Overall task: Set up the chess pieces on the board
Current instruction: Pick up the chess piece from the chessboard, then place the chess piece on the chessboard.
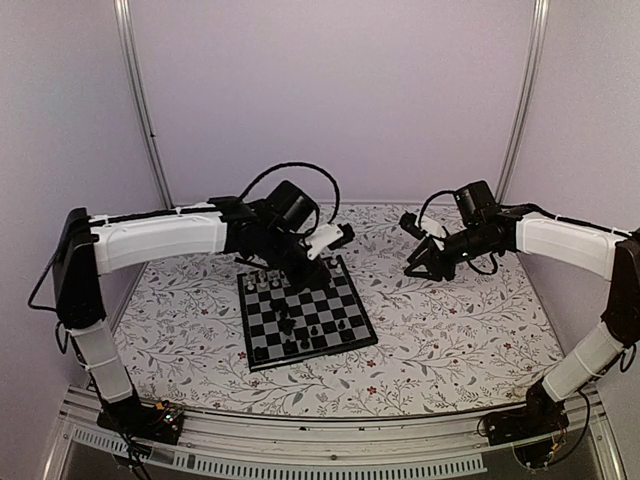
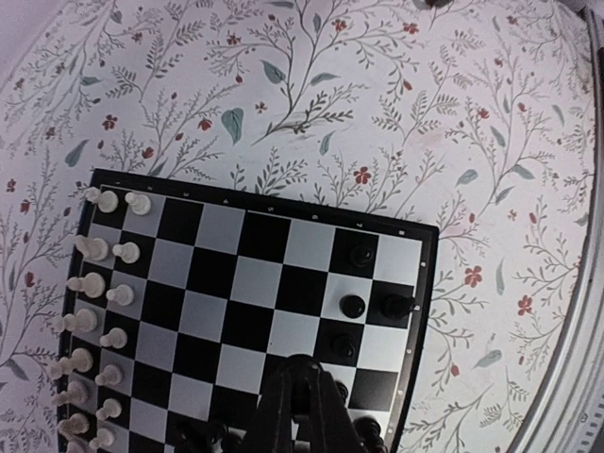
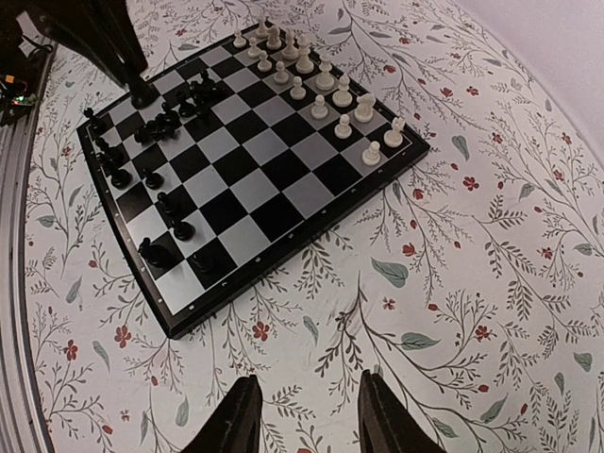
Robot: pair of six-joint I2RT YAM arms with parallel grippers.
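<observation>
Top view: the board [image 1: 305, 315] lay mid-table, the left gripper [image 1: 324, 280] over it and the right gripper [image 1: 420, 265] well to its right.

Left wrist: the fingers [image 2: 280, 415] were pinched together among black chess pieces [image 2: 352, 306].

Right wrist: the fingers [image 3: 236, 420] were spread apart over the tabletop [image 3: 491, 236].

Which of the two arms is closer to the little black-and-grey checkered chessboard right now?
Left. The left gripper hangs over the chessboard among black pieces; the right gripper hovers off it, above the floral tabletop.
</observation>
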